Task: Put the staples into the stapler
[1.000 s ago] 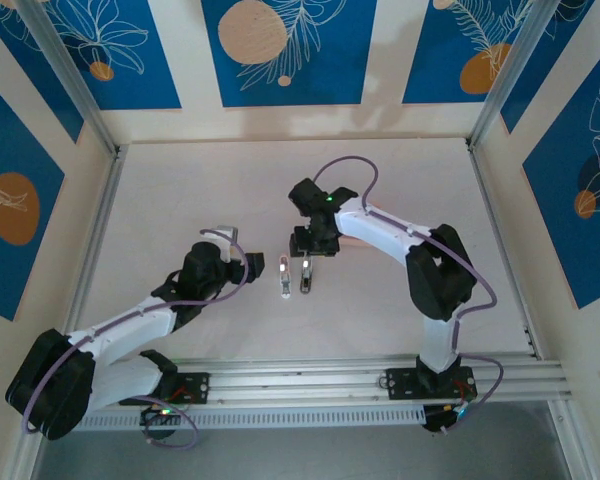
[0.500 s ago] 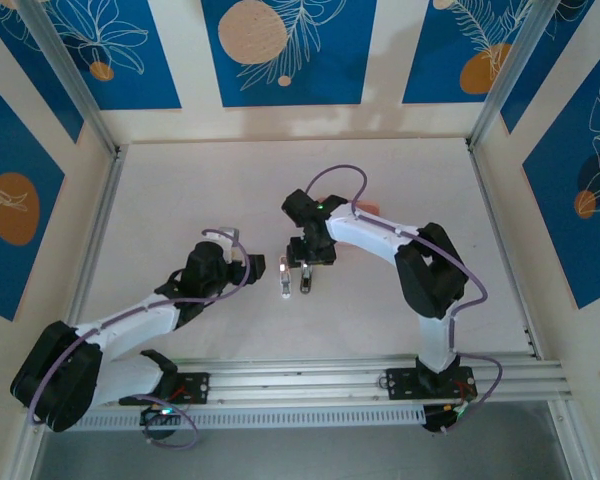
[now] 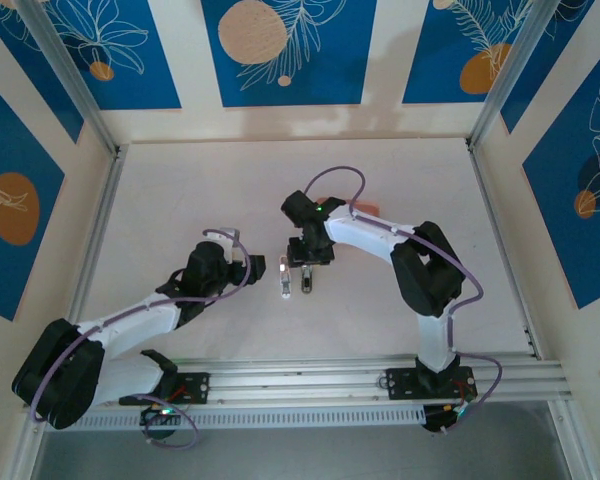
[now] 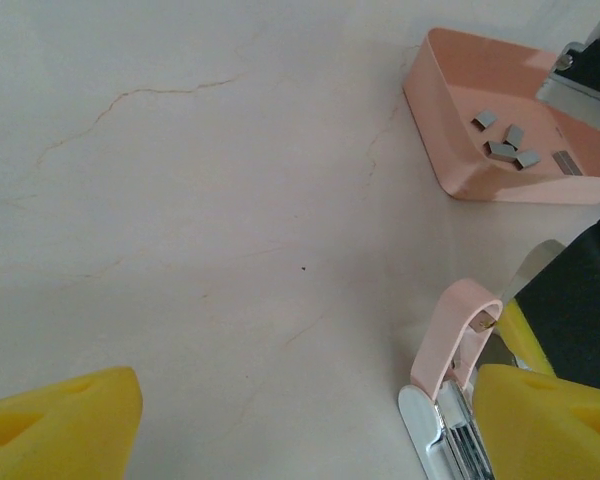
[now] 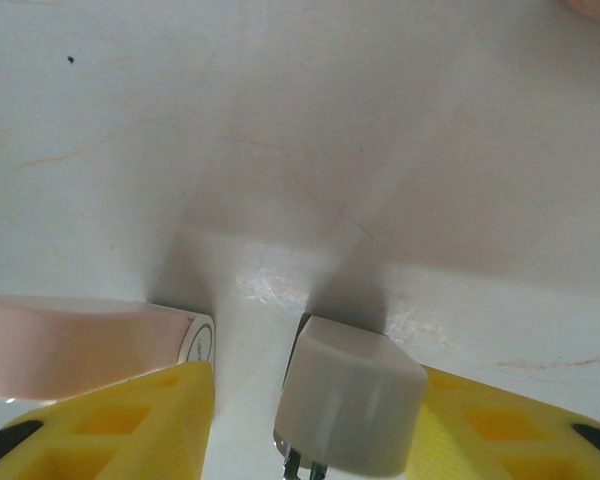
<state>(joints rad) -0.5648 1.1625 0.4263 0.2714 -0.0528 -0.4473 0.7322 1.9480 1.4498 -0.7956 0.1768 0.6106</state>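
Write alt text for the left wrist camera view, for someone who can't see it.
A shallow pink tray holding a few small grey staples sits upper right on a pale table. The left gripper is open, yellow fingers at the bottom corners, an open pink stapler beside the right-hand one.

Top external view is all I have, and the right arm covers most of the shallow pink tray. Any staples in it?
Observer: Yes, the left wrist view shows a few tiny grey metal staple strips loose inside the shallow pink tray.
Operator: Is the right gripper shut on the small grey stapler?
Observer: No; the right wrist view shows the right gripper with a gap between the grey stapler and one yellow finger.
Operator: The small pink stapler?
Observer: Left wrist view: pink stapler top raised, silver channel exposed.
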